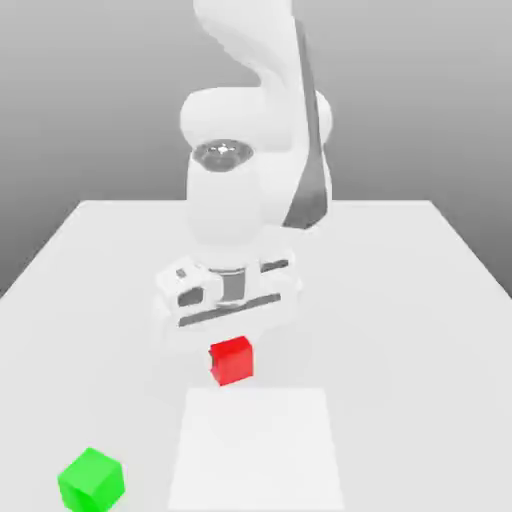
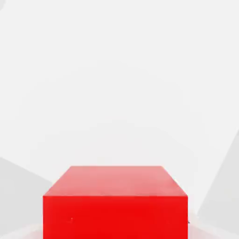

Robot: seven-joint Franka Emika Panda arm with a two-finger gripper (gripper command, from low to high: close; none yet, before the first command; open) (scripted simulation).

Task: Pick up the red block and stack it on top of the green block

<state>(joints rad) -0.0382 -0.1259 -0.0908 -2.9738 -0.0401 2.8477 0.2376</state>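
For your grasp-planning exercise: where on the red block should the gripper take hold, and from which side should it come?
Grip the red block across two opposite vertical faces, coming straight down from above. It is a small cube already held between the gripper's fingers, off the table, with flat parallel sides; the green block sits well apart.

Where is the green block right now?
In the exterior view, the green block sits on the table near the lower left corner, apart from the red block.

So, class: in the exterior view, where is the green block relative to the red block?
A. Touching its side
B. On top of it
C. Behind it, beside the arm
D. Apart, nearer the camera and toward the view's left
D: the green block sits apart from the red block, lower-left in the exterior view.
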